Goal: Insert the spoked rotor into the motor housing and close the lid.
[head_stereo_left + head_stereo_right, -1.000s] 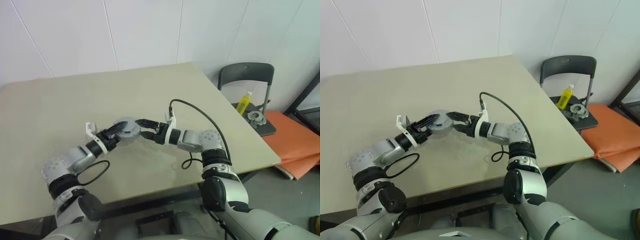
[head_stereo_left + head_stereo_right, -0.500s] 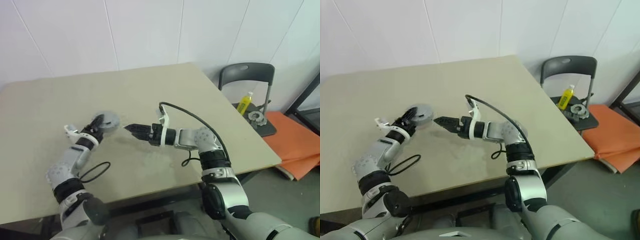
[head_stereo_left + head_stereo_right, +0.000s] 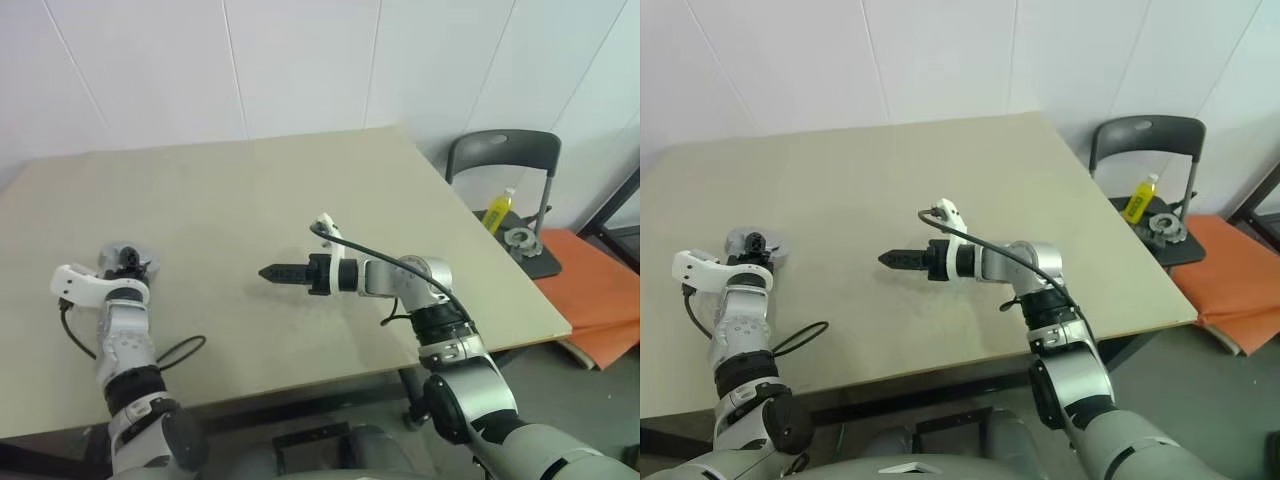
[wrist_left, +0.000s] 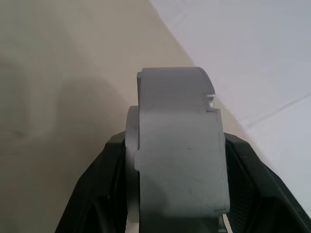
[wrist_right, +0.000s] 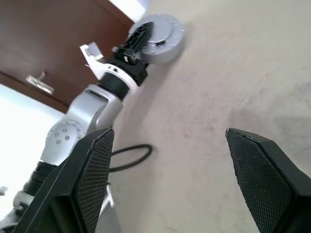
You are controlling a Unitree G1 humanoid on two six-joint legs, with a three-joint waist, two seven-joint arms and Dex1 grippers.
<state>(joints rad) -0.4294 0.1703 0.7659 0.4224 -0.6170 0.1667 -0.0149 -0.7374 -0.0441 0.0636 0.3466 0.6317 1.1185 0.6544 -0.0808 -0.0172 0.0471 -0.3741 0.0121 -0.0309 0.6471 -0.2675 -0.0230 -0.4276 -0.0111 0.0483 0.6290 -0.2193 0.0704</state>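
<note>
Arm shells: silver-grey rounded segments, black joint bands between them.
Left gripper [image 5: 137, 40]: two black fingers, white bracket at the wrist, black collar behind it.
Right gripper [image 3: 270, 272]: black fingers [image 5: 265, 170] with fine cross-hatched pads; white bracket on top of the wrist.
Cables: thin black lead arching from the right wrist bracket back to the forearm; black loop beside the left forearm.
Screws: small dark dots on left elbow cap.

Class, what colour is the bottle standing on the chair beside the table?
Yellow. The bottle on the chair shows best in the right eye view.
</note>
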